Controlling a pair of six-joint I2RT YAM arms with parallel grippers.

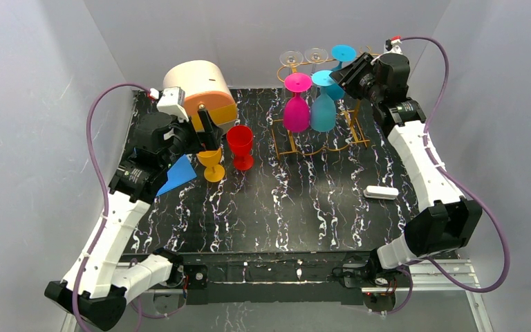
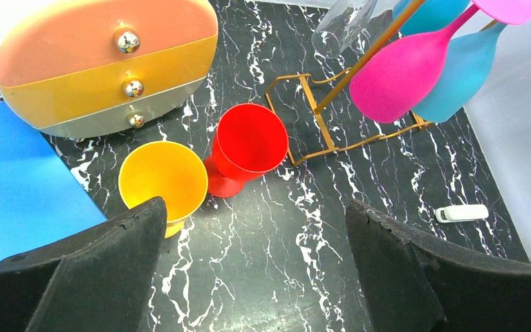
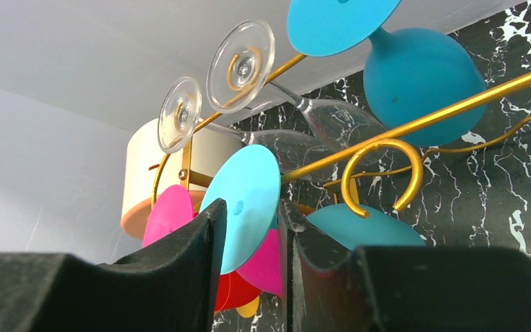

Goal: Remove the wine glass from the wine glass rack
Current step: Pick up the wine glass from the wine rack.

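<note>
The right claw (image 3: 250,214) hides the light-blue wine glass (image 3: 245,176) stem; whether it grips is unclear.

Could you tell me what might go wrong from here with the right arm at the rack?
1. The right fingers flank only the thin foot of the light blue glass; it could slip or tilt.
2. The pink glass hangs right beside it and could be knocked.
3. The foot may catch the scroll end of the rack.

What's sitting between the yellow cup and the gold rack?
The red cup stands between the yellow cup and the rack. The left wrist view shows it best.
</note>
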